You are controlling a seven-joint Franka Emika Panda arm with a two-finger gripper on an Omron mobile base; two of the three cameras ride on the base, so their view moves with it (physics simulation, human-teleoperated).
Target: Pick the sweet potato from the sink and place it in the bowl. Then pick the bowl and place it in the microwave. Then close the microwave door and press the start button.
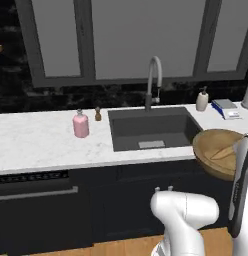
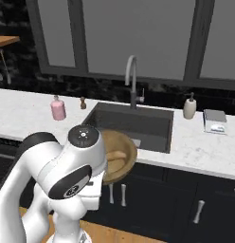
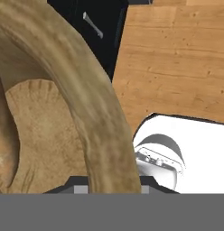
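Observation:
The light-brown wooden bowl (image 2: pixel 120 142) hangs in the air in front of the dark cabinets, just below the counter edge by the sink (image 2: pixel 138 124). The orange-brown sweet potato (image 2: pixel 116 156) lies inside it. In the left base view the bowl (image 1: pixel 216 150) sits at the far right, beside my forearm. In the hand view its thick rim (image 3: pixel 93 113) runs down between my fingers, and my gripper (image 3: pixel 109 187) is shut on that rim. The sink (image 1: pixel 146 125) holds a grey plate (image 1: pixel 151 144). The microwave is out of view.
A pink soap bottle (image 1: pixel 81 124) and a small brown shaker (image 1: pixel 98 114) stand left of the sink. A white dispenser (image 2: pixel 189 107) and a blue-white pad (image 2: pixel 215 122) sit to its right. The faucet (image 1: pixel 154 80) rises behind. Wooden floor (image 3: pixel 177 67) lies below.

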